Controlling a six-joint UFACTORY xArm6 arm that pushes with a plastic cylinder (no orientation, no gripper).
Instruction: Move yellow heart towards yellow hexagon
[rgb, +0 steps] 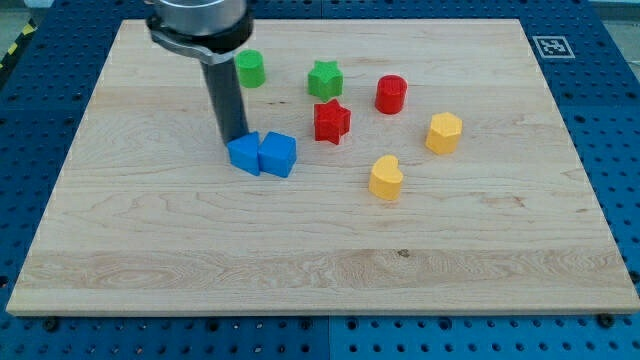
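Note:
The yellow heart (386, 178) lies right of the board's middle. The yellow hexagon (444, 133) sits up and to the right of it, a short gap apart. My tip (236, 139) stands at the view's left, just behind the top edge of a blue block (244, 154), far left of the yellow heart. The rod rises from there to the arm's dark collar at the view's top.
A second blue block (279, 154) touches the first on its right. A red star (331, 121) sits near the middle, a green star (324, 78) above it, a red cylinder (391, 94) to the right, a green cylinder (250, 69) at top left. The wooden board (300, 270) ends at blue perforated table.

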